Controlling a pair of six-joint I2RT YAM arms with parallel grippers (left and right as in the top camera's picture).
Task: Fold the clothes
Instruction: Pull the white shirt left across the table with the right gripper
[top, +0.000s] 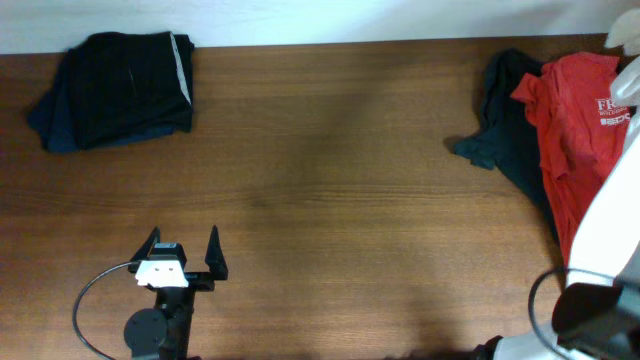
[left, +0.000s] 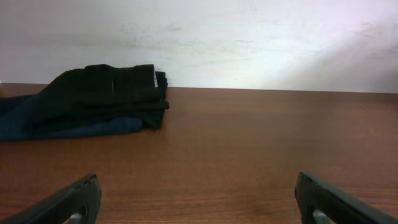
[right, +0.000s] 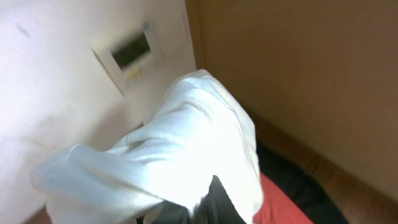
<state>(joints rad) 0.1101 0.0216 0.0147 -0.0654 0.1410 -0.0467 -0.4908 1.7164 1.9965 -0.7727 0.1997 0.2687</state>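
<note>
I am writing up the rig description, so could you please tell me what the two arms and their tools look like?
The left tool has two black, tapering fingers on a white block. The left arm is black, with a thin grey cable looping beside it. The right arm, blurred at the frame edge, shows a smooth white shell above a black segment.

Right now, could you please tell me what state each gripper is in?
Left gripper: open, holding nothing.
Right gripper: closed on a white garment.
</note>
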